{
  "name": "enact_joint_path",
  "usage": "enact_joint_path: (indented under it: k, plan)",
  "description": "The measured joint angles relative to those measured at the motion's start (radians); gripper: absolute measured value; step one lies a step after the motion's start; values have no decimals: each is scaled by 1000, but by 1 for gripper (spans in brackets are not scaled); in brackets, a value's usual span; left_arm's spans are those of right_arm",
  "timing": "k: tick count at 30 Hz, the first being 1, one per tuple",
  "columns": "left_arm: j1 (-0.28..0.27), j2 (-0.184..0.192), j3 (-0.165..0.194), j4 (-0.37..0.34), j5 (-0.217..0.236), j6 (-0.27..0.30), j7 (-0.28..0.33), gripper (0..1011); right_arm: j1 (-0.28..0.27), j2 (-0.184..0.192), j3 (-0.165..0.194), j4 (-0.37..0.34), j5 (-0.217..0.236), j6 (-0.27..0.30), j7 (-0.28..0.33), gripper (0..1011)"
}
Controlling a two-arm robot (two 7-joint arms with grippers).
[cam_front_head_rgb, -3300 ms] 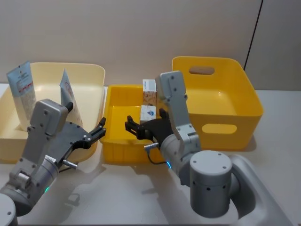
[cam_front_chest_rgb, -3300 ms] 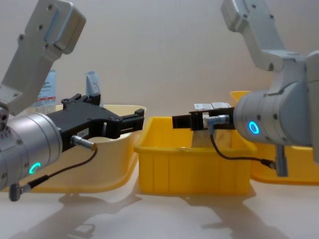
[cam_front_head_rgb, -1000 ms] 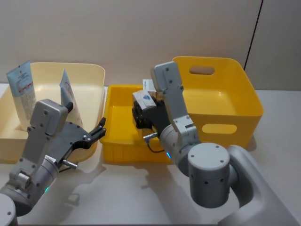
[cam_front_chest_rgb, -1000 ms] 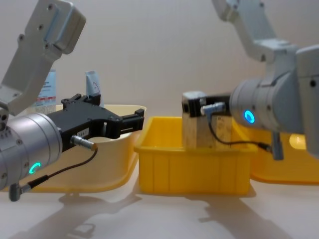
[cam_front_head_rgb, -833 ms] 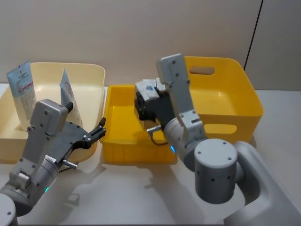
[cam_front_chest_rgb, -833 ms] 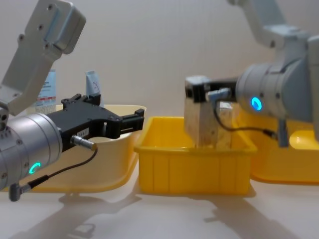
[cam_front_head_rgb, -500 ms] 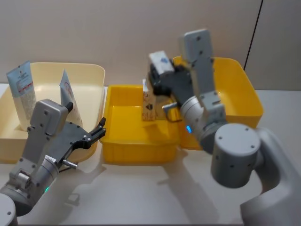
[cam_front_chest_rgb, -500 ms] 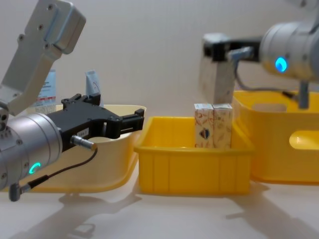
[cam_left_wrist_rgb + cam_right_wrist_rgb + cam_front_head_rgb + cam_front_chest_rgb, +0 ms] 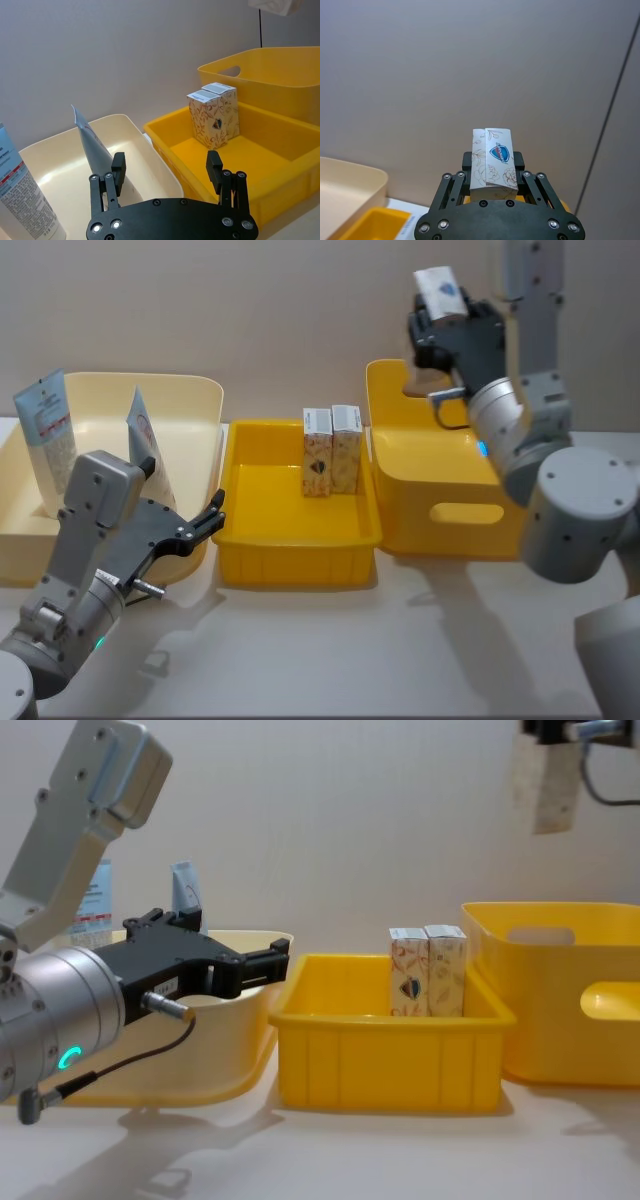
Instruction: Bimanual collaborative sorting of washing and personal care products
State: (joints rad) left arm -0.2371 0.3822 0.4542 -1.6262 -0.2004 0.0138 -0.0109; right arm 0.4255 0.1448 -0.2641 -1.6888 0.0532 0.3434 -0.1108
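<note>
My right gripper [image 9: 441, 312] is shut on a cream carton [image 9: 440, 284] with an orange pattern, held high above the large yellow bin [image 9: 450, 480]; the right wrist view shows the carton [image 9: 492, 162] squeezed between the fingers. Two more cartons [image 9: 332, 448] stand upright side by side at the back of the small yellow tray [image 9: 290, 560]. Two pale-blue tubes [image 9: 45, 430] [image 9: 150, 445] lean inside the cream bin [image 9: 190, 390]. My left gripper [image 9: 215, 512] hangs open and empty at that bin's front right corner, beside the tray.
The three containers sit in a row on the pale table, cream bin on the left, tray in the middle, large bin [image 9: 560, 1000] on the right. A wall rises close behind them. Bare tabletop lies in front.
My right gripper has carried the carton up out of the small tray and rightward to high above the large yellow bin. The left arm has stayed still.
</note>
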Motion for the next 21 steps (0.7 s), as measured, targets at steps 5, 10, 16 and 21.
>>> enact_joint_path:
  k: [5,10,16,21]
  plan:
    - [0,0,0,0,0,0,0,1003,8,18,29,8,-14,13,-12,443]
    - [0,0,0,0,0,0,0,1003,10,33,49,16,-24,40,-14,444]
    - [0,0,0,0,0,0,0,1004,0,53,63,29,-34,87,-6,444]
    - [0,0,0,0,0,0,0,1003,-12,66,63,40,-38,119,12,444]
